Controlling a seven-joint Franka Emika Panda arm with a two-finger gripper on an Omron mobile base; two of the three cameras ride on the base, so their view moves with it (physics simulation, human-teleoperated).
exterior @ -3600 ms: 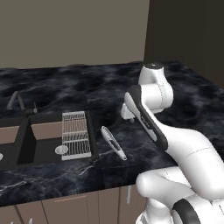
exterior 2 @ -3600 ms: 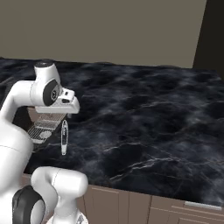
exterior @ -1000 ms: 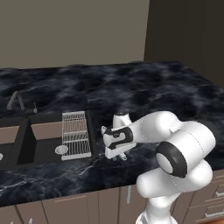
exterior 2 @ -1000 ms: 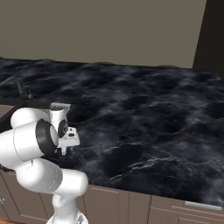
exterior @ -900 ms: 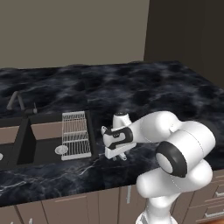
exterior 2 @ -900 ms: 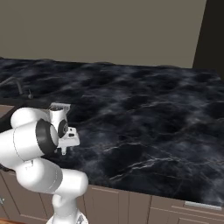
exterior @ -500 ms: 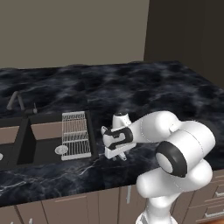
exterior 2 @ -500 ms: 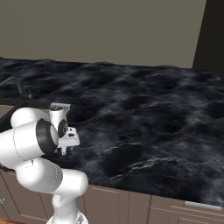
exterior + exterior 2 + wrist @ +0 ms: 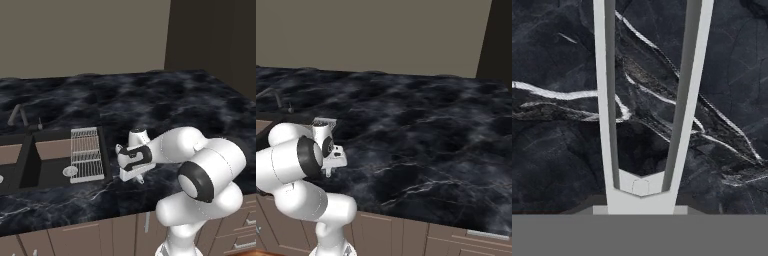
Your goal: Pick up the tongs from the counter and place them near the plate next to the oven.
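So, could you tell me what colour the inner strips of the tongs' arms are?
Dark grey, against light silver-grey outer faces of the tongs; the hand view shows it best.

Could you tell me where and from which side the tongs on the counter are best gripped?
Probably close to the hinged end of the tongs, where the two arms meet and are narrowest. Come straight down from above: they lie flat on the counter, and the arms spread apart away from the hinge, so a grip there would span a wider gap.

Slim silver-grey metal tongs (image 9: 641,195) fill mid-frame, two arms splaying up from bottom centre over the glossy black white-veined worktop (image 9: 557,150).
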